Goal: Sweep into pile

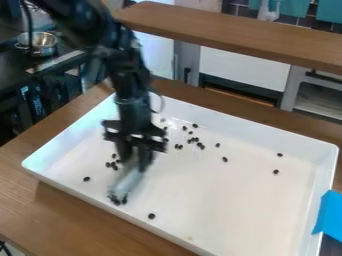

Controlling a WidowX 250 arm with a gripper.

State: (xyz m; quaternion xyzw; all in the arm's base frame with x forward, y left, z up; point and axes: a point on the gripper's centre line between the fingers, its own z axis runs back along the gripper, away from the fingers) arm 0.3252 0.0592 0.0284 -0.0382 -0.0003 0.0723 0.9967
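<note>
Over the white tray [227,205], the hand [137,156] tight around a pale tool [125,183], its blurred shape unclear.

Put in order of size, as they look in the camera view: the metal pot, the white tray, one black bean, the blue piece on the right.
1. White tray
2. Blue piece and metal pot: too close to rank
3. Black bean

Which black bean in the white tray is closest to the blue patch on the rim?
The lower bean of the pair sitting apart at the right of the tray; its partner is farther from the blue patch.
</note>
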